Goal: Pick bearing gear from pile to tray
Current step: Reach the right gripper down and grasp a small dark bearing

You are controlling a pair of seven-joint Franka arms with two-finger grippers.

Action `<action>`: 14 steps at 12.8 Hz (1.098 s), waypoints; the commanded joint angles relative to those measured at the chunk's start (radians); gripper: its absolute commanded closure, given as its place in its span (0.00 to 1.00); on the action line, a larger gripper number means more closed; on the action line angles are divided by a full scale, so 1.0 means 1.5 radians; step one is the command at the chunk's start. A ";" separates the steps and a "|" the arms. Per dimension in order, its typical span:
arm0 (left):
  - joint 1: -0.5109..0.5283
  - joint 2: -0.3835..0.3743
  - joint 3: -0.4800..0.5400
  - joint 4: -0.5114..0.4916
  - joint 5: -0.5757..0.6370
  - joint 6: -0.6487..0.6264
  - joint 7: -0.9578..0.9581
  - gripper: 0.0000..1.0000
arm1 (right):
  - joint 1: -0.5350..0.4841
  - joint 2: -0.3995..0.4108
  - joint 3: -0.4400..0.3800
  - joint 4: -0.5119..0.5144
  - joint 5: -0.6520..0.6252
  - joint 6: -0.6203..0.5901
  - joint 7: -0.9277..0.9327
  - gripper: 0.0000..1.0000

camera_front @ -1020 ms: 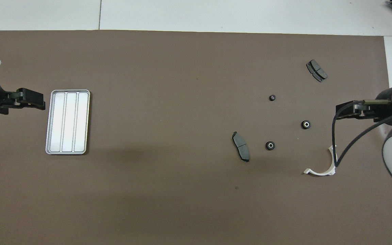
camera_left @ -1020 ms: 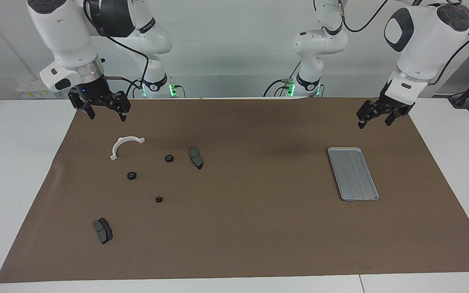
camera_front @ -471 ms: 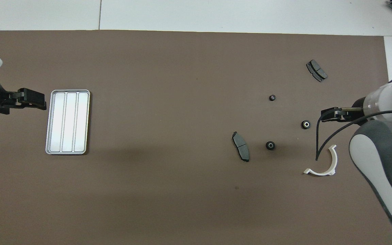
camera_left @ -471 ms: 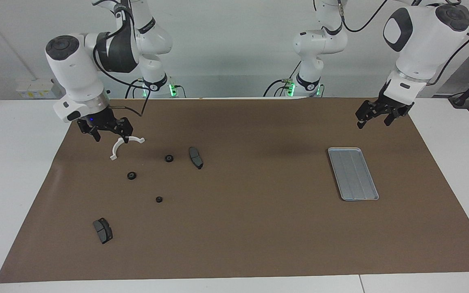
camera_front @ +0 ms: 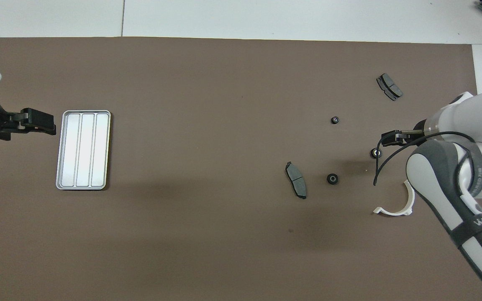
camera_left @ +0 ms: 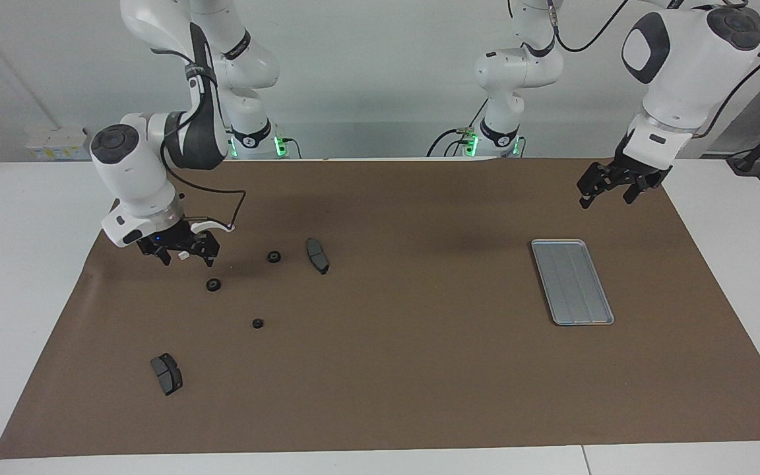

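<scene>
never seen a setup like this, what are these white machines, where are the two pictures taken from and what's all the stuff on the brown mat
These are two robot arms with two-finger grippers. One picture faces them across the table; the other looks down from above their end. On the brown mat lie three small black gears, two dark brake pads, a white curved bracket and an empty metal tray. The right gripper, fingers open, hangs over the parts near the bracket and one gear. The left gripper waits open near the tray. Nothing is held.

White table (camera_left: pixel 24 277), brown mat (camera_left: pixel 406 369) spread over it, pale wall (camera_left: pixel 380 66)
</scene>
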 commanded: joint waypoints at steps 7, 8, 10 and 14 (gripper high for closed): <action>0.008 -0.002 -0.002 0.005 -0.002 -0.007 0.004 0.00 | -0.007 0.073 0.004 -0.059 0.015 0.170 -0.028 0.00; 0.008 -0.002 -0.002 0.005 -0.002 -0.007 0.004 0.00 | -0.003 0.072 0.004 -0.075 0.015 0.182 -0.026 0.00; 0.007 -0.002 -0.002 0.005 -0.002 -0.007 0.003 0.00 | -0.001 0.069 0.005 -0.084 0.015 0.186 -0.024 0.05; 0.007 -0.002 -0.002 0.005 -0.002 -0.007 0.001 0.00 | 0.000 0.064 0.005 -0.097 0.015 0.183 -0.021 0.27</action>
